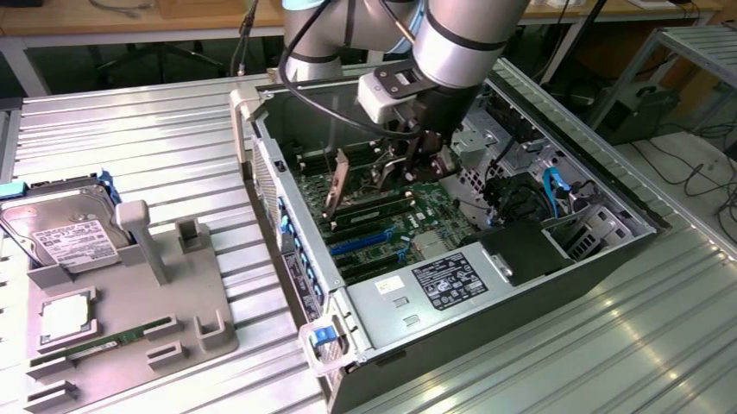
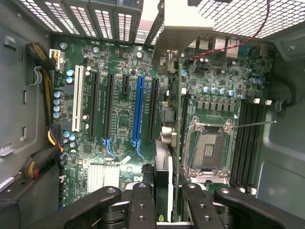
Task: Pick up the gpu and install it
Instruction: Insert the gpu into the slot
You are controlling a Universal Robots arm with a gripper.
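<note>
A lab: metal workbench (image 1: 173,129), open computer case (image 1: 484,285), parts fixture (image 1: 150,319)

A ribbed metal desk (image 1: 173,138) carries an open computer case (image 1: 484,336) from the centre toward three o'clock. At eight o'clock on the desk lies a grey parts tray (image 1: 185,319) with slots for components.

Exterior view high and angled down over open computer case (image 1: 599,259), wrist view close above its motherboard (image 2: 119,95), both sharing the board
</note>
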